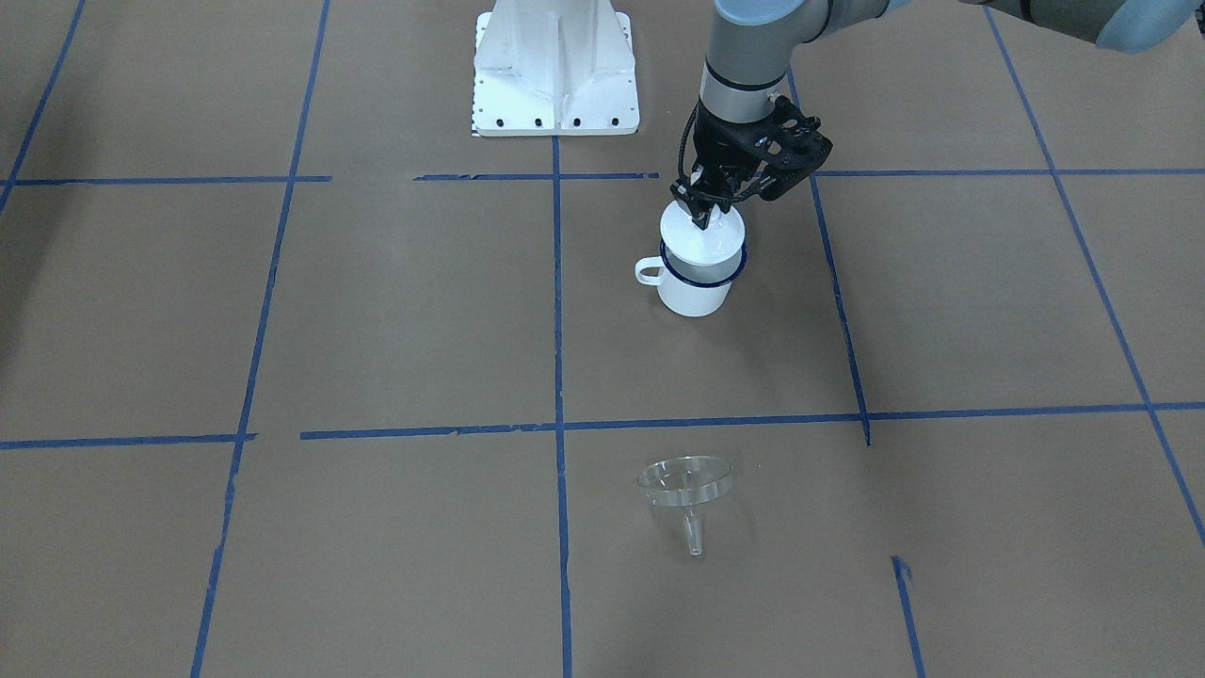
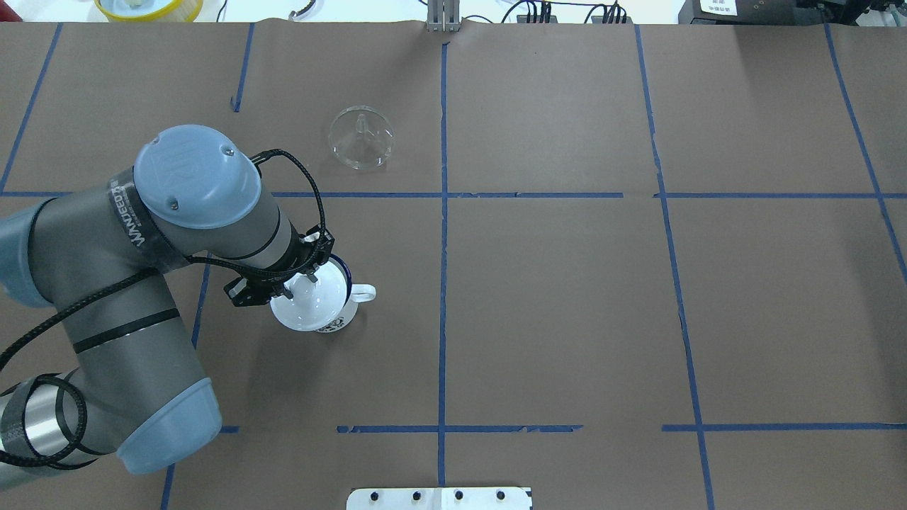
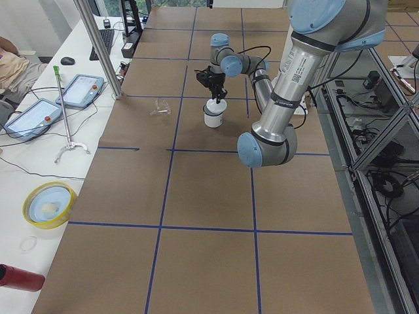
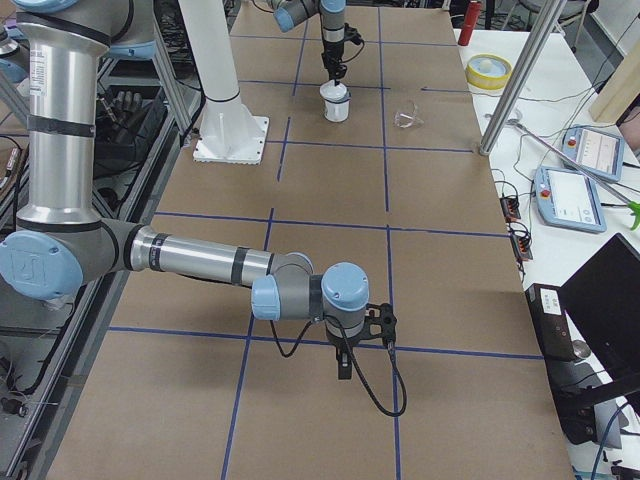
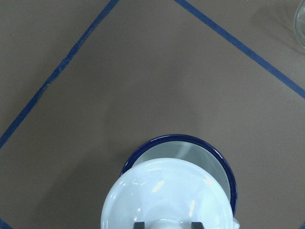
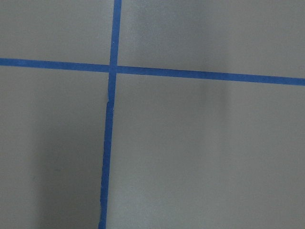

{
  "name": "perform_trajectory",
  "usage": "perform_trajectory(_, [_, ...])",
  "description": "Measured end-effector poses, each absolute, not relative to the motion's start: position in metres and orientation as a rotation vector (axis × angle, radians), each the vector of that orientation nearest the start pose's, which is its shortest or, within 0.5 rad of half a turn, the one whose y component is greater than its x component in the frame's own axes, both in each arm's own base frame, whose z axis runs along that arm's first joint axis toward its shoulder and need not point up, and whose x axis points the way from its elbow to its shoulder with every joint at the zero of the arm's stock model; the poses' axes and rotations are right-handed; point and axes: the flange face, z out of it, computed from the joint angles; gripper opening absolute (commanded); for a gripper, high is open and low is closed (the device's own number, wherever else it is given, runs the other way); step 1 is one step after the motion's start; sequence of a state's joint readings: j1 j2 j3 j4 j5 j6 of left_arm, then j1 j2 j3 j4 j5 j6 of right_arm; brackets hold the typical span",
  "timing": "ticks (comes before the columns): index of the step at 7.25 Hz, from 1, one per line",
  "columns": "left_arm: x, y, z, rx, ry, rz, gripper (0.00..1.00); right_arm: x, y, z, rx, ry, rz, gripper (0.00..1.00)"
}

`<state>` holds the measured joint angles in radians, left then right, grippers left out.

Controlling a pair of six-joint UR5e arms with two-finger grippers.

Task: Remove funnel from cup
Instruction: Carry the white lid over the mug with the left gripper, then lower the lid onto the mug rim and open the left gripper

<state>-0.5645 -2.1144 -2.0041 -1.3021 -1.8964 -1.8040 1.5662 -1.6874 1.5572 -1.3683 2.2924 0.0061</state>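
The clear funnel [image 1: 685, 480] lies on the brown table by itself, far from the cup; it also shows in the overhead view [image 2: 361, 138]. The white cup [image 1: 695, 294] with a dark blue rim [image 5: 181, 138] stands upright, its handle [image 2: 363, 292] to one side. My left gripper [image 1: 701, 221] is shut on the knob of a round white lid [image 5: 167, 195] and holds it over the cup's mouth, offset so part of the inside shows. My right gripper [image 4: 344, 372] hangs low over bare table, far from the cup; I cannot tell whether it is open or shut.
The white robot base plate [image 1: 555, 71] is behind the cup. Blue tape lines [image 1: 557, 311] divide the table. A side bench holds a yellow bowl [image 3: 49, 204], tablets [image 3: 33, 118] and a red can [image 3: 19, 278]. A metal post [image 3: 98, 46] stands at the table's edge.
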Motion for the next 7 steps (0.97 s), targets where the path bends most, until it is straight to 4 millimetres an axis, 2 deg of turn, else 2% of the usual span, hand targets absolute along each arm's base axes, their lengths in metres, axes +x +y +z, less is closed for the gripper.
perform_trajectory(3, [0.4370,-0.3971,0.2080,-0.192,0.757,-0.640,0.00,0.0654,-0.4446,0.7027,0.066,-0.722,-0.025,1.00])
perform_trajectory(7, [0.4332,-0.4015,0.2101,-0.175,0.755,-0.620,0.00,0.0654,-0.4446,0.7029,0.065,-0.723,-0.025,1.00])
